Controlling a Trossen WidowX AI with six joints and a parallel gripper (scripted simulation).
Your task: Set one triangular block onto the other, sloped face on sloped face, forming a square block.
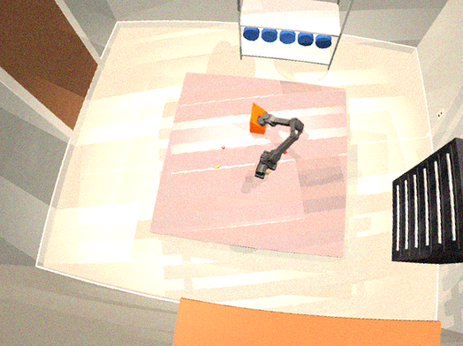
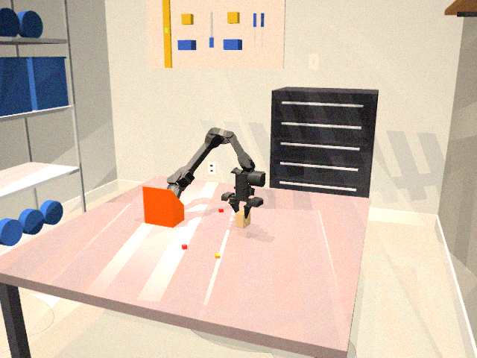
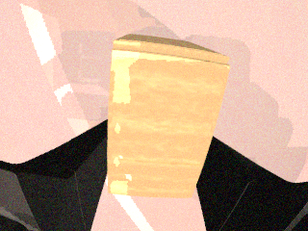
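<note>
My gripper (image 2: 243,211) (image 1: 262,170) (image 3: 153,133) points straight down over the middle of the pink table (image 2: 292,269) (image 1: 213,225). It is shut on a pale wooden triangular block (image 2: 242,220) (image 3: 168,125), one dark finger on each long side. In the wrist view the block's wide grained face fills the centre, and a darker strip of wood (image 3: 169,46) shows at its far end. In the side view the wood reaches down to about the table top. I cannot tell the held block apart from a second block below it.
A large orange wedge-topped box (image 2: 162,209) (image 1: 255,123) stands by the arm's base. Two small red cubes (image 2: 220,210) (image 2: 184,246) and a yellow cube (image 2: 218,255) lie on the table. A black drawer cabinet (image 2: 323,142) and a shelf unit (image 2: 34,115) stand off the table.
</note>
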